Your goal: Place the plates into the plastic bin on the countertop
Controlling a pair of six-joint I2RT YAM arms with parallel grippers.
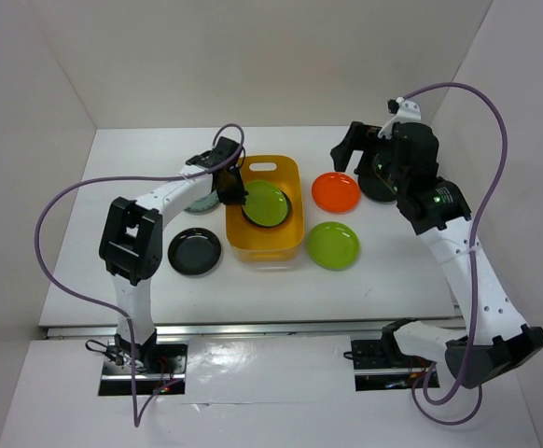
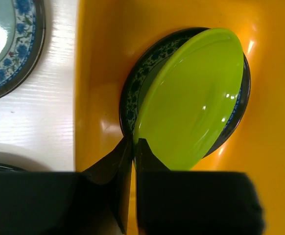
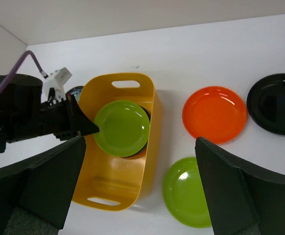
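Glossy lime plate point(image 2: 191, 98), pincer-pinched point(image 2: 132, 147), rounded yellow-orange bin point(image 1: 290, 238)

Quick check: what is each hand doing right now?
Left hand: shut on the lime green plate, over the plastic bin.
Right hand: open, holding nothing.

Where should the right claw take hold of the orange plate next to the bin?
Grip the orange plate by its raised rim, coming from above on its right edge. It lies flat and shallow, so only the rim offers purchase; the plastic bin crowds its left side.
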